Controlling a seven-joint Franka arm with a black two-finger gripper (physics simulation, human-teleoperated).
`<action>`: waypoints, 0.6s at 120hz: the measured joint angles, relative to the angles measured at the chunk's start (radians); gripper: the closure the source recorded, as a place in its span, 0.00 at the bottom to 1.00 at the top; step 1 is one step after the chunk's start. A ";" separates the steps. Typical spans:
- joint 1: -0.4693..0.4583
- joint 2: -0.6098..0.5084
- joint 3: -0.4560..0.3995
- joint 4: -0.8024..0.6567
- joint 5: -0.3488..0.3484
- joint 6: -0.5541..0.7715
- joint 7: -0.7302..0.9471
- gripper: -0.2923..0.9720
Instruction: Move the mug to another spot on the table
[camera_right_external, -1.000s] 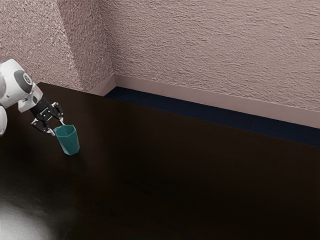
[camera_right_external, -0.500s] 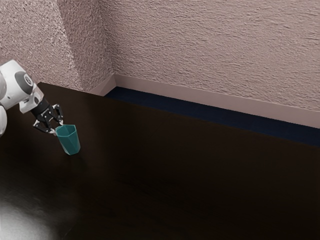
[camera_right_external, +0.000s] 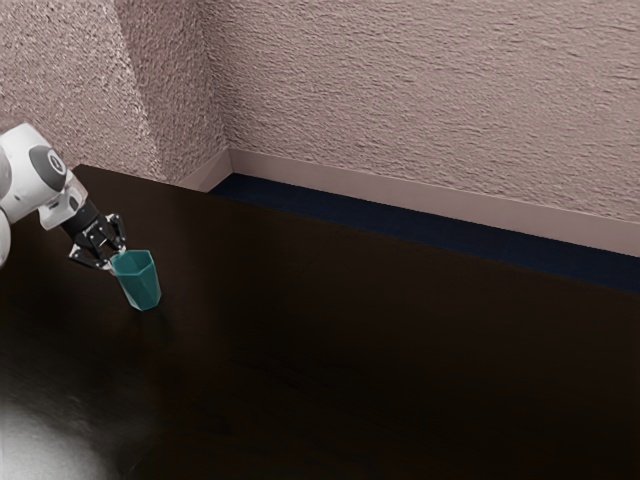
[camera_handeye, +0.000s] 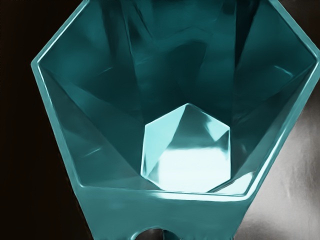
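Observation:
A teal faceted mug (camera_right_external: 138, 279) stands upright on the dark table (camera_right_external: 350, 340) near the exterior view's left. My black gripper (camera_right_external: 110, 258) comes down at an angle from the left onto the mug's rim. Its fingers (camera_right_external: 97, 262) are still apart at the rim wall on the arm's side, so it is not yet shut on the mug. In the wrist view I look straight down into the mug (camera_handeye: 185, 150) at its pale hexagonal bottom, with part of its handle just under my hand.
The table runs into a corner of rough pinkish walls (camera_right_external: 420, 90), with a dark blue strip of floor (camera_right_external: 450, 235) beyond its far edge. A bright reflection lies on the table at the exterior view's lower left (camera_right_external: 40, 440).
The fingers have drawn closer together at the mug's rim and my hand has shifted slightly down and right. The mug stands where it was.

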 joint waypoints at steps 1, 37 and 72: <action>0.000 0.000 0.000 0.000 -0.001 0.000 0.000 0.67; 0.000 -0.010 0.005 -0.003 -0.015 0.005 -0.035 0.79; 0.000 -0.047 0.003 -0.002 -0.025 -0.001 -0.080 0.84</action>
